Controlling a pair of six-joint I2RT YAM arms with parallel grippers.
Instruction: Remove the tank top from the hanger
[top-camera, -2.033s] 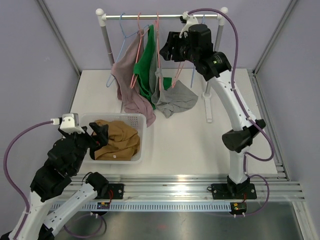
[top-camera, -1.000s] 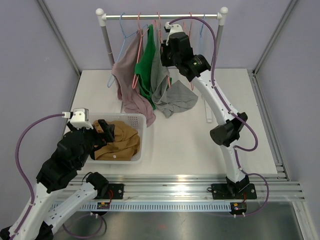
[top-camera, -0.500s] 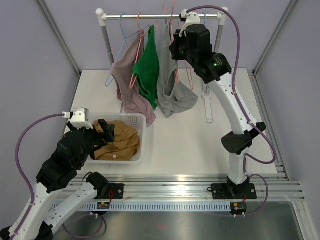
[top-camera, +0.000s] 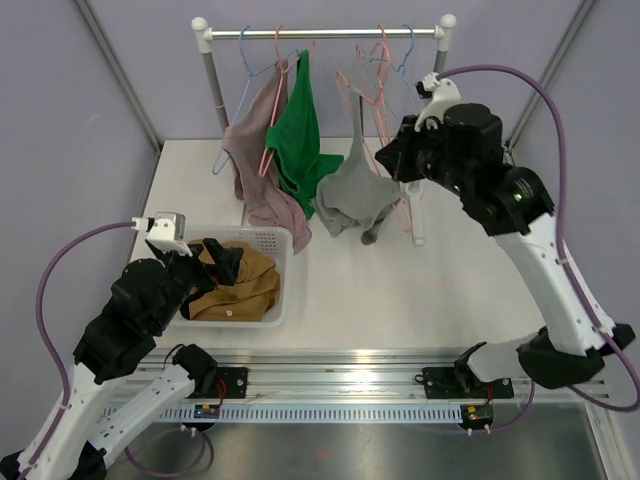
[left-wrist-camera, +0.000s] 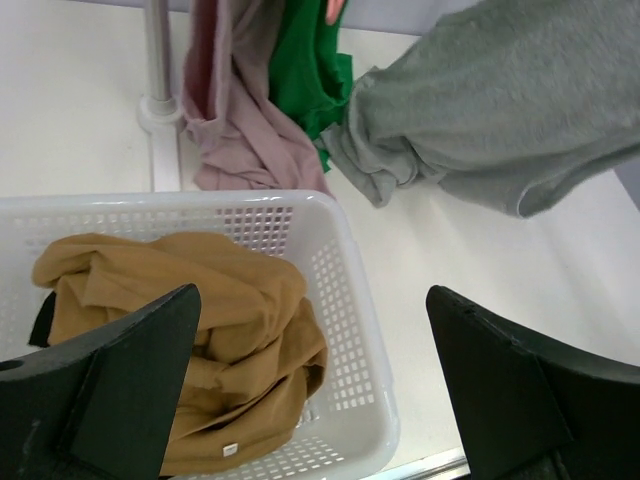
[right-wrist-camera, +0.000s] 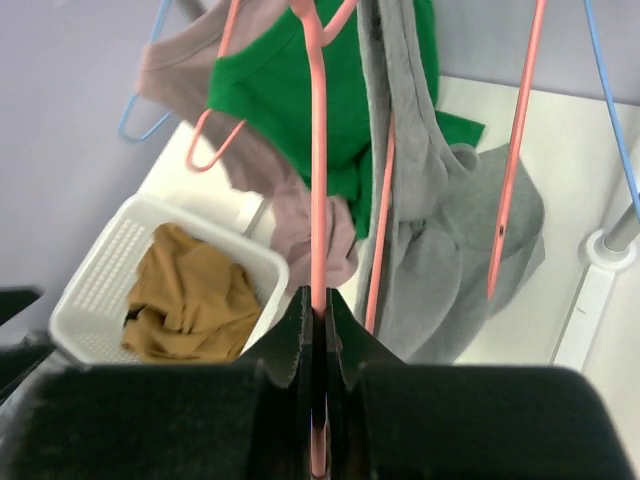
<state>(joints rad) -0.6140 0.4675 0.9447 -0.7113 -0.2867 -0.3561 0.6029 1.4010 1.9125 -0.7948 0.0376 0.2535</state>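
- Right tool (right-wrist-camera: 318, 318): clamped shut on the pink hanger (right-wrist-camera: 318, 200).
- Grey tank top (top-camera: 358, 190): hangs from that hanger; soft, light and limp, so I'd pinch its bunched lower fabric.
- Left tool (left-wrist-camera: 312, 372): wide open, empty.

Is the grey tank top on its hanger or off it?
On it: in the right wrist view the grey tank top hangs by its strap from the pink hanger that the shut right gripper holds.

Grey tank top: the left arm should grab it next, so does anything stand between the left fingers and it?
Nothing visible does. The left fingers are open above the basket; the grey tank top hangs beyond its far corner, the green top beside it.
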